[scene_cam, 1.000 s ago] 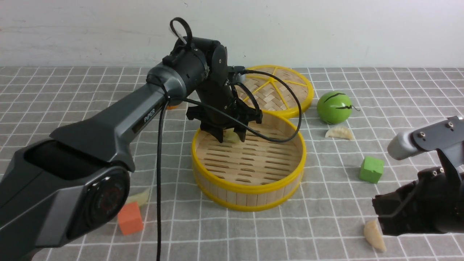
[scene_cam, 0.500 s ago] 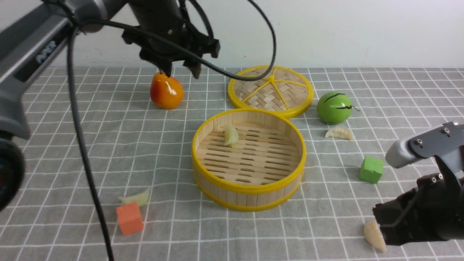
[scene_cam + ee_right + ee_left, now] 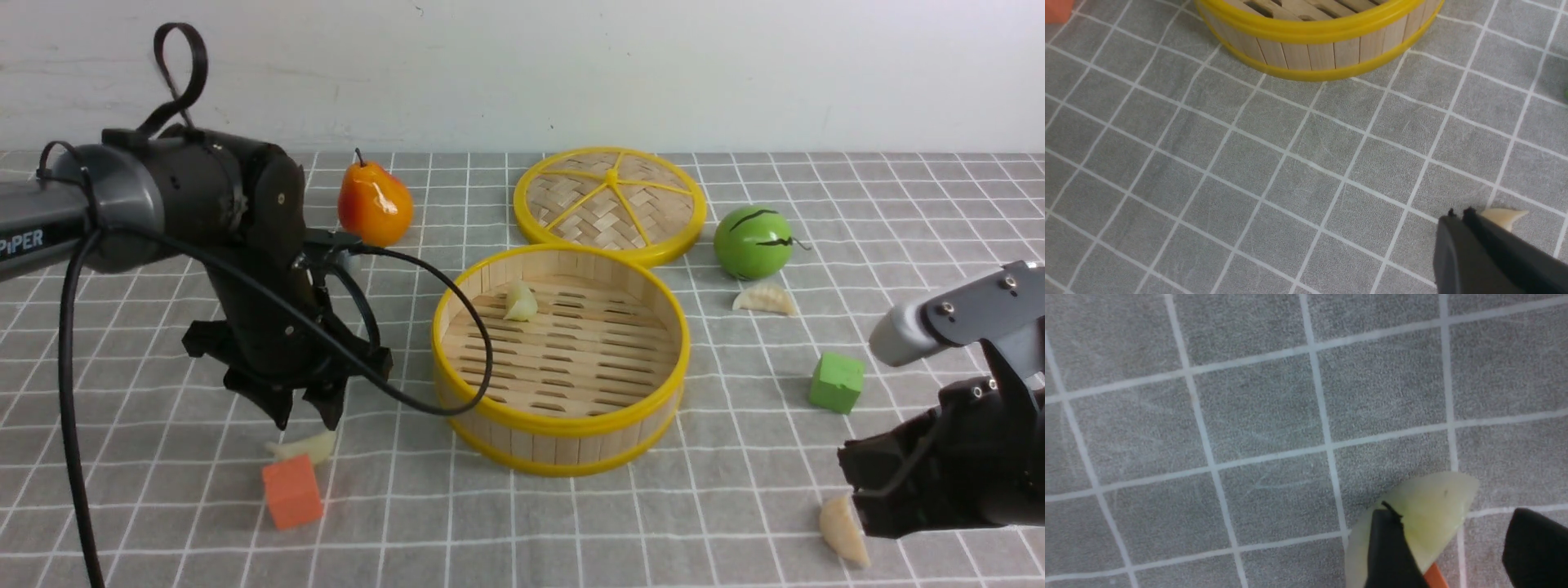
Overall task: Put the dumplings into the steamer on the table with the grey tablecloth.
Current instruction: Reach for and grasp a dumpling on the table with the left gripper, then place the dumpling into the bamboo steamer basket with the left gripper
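Steamer [image 3: 563,426] stands at the centre of the grey tablecloth [image 3: 620,523], with the lid [image 3: 608,204] flat at its 12 o'clock.

First dumpling [image 3: 520,300] lies inside the steamer, at 11 o'clock on the slatted floor.

Second dumpling [image 3: 306,447] lies on the cloth at the steamer's 8 o'clock, just beside the orange cube [image 3: 292,492]. Left gripper [image 3: 306,419] hangs directly over it with jaws apart, gripping nothing.

Third dumpling [image 3: 763,299] lies at 2 o'clock, just beside the green ball [image 3: 753,242].

Fourth dumpling [image 3: 843,531] lies at 4 o'clock, partly hidden by the right gripper [image 3: 865,498]. In the right wrist view its fingers sit pressed together with nothing seen between them.
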You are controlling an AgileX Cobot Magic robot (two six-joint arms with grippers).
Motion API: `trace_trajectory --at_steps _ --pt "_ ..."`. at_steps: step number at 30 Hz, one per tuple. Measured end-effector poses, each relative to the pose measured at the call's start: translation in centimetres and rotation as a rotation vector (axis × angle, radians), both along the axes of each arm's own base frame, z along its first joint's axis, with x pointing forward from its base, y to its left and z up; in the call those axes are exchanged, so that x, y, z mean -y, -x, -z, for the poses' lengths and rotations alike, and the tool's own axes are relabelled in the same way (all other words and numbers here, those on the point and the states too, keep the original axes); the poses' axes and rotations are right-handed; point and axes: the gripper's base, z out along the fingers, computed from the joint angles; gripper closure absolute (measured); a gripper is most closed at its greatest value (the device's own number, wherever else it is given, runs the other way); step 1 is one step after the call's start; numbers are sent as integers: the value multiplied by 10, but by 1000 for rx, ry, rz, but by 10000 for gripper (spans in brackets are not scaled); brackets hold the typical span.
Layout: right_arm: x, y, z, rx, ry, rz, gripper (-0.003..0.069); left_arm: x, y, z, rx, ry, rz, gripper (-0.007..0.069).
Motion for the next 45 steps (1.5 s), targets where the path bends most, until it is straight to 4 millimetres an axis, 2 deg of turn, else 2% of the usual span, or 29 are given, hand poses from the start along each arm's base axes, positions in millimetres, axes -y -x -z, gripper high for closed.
trace_trajectory --at_steps 3,6,10,14,17,21,25,26,28,30,33,35,40,42,45 --pt "0 0 0 0 -1 0 646 0 -1 9 -23 -15 3 188" --pt "0 0 0 -1 0 0 644 -3 -1 15 -54 -55 16 178" --pt "0 0 0 -4 -1 -1 640 -5 -1 27 -93 -94 28 227" --pt "0 0 0 -4 -1 -1 636 -5 -2 33 -110 -100 29 340" --pt "0 0 0 -4 -1 -1 636 -5 -4 30 -98 -93 10 339" --pt "0 0 0 -5 -4 0 636 -2 -10 11 -40 -70 -1 339" --pt "0 0 0 7 -2 1 636 10 -17 -42 88 78 -40 339" --pt "0 -1 -1 12 0 0 636 14 -17 -50 103 107 -42 339" --pt "0 -2 -1 30 9 -7 636 34 -16 -70 148 219 -37 339" --pt "0 -3 -2 42 11 -6 636 59 -13 -76 197 287 7 339" --pt "0 -4 0 37 17 -8 634 90 -13 -67 253 307 67 339" --pt "-1 -6 4 18 24 -12 630 109 -14 -49 268 282 105 339" --pt "-2 -8 13 -43 38 -25 627 127 -18 -14 269 194 166 339" --pt "-3 -7 14 -60 39 -32 624 130 -20 -4 270 178 175 339" --pt "-3 -7 12 -74 28 -25 617 131 -21 0 269 183 153 316"
